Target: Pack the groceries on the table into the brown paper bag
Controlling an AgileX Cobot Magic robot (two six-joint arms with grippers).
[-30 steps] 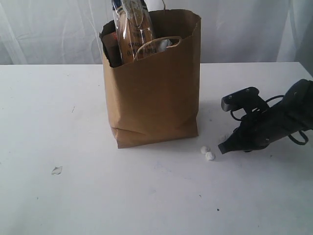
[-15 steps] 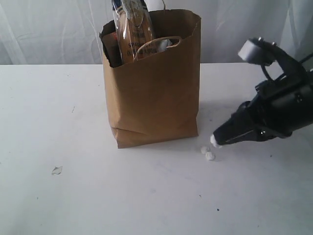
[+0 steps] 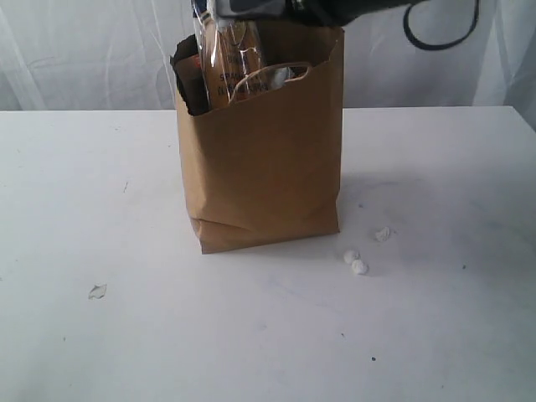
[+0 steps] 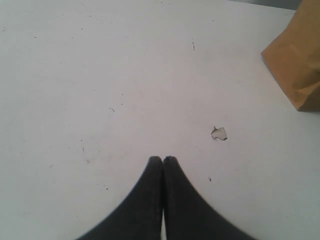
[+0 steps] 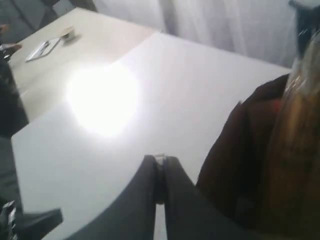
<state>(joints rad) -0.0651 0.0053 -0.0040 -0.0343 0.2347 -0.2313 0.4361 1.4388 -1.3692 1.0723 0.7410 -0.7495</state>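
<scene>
Spaghetti packet (image 3: 229, 63) in bag (image 3: 268, 167) on table (image 3: 84, 209)

White sheer curtain (image 3: 84, 50) as backdrop, soft folds, even diffuse light. Bright glare patch (image 5: 102, 97) on tabletop (image 5: 190, 75) just ahead of right fingers (image 5: 147, 175). 2nd beige surface (image 5: 100, 27) farther beyond.

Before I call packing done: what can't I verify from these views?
- Exterior view: the walls of the brown paper bag hide most contents; only the spaghetti packet and a few tops show.
- Exterior view: the right arm is cut off by the top edge.
- Right wrist view: blur and glare; labels beside the right gripper unreadable.
- Left wrist view: only the bag's corner shows beyond the left gripper.
</scene>
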